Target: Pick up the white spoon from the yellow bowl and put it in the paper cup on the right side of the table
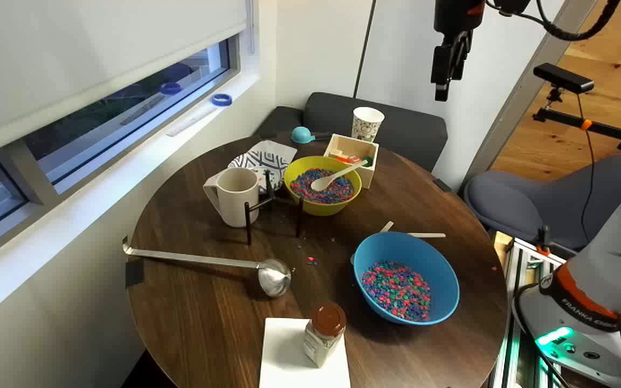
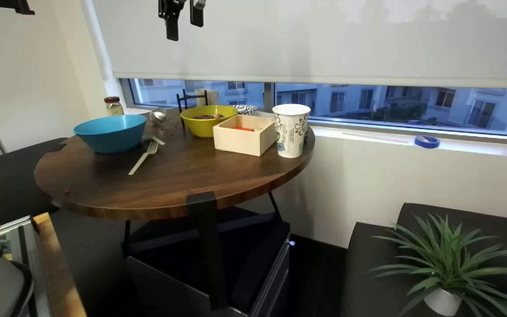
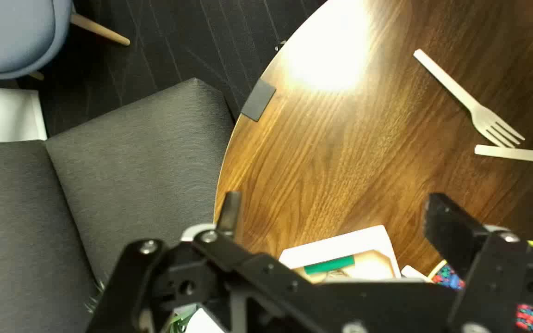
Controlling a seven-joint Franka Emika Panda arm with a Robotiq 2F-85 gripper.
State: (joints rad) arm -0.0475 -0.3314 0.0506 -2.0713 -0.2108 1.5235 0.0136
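Claw (image 2: 185, 31) hangs high, jaws apart, empty; the pick looks unstarted. The white spoon (image 1: 337, 175) lies in the yellow bowl (image 1: 321, 209), handle over the rim; next, I'd say, lower onto that handle. The paper cup (image 2: 292, 132) stands right of the bowl. From the wrist, the claw hides most of the bowl.

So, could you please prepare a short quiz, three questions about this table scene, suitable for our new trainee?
1. True or false: the gripper is open and holds nothing.
2. In which bowl does the white spoon rest?
3. Choose one. The paper cup stands next to: (a) the jar; (b) the wooden box; (c) the metal ladle.

Key:
1. True; its fingers stand well apart in the wrist view.
2. The yellow bowl, with the handle sticking out past the rim.
3. (b)
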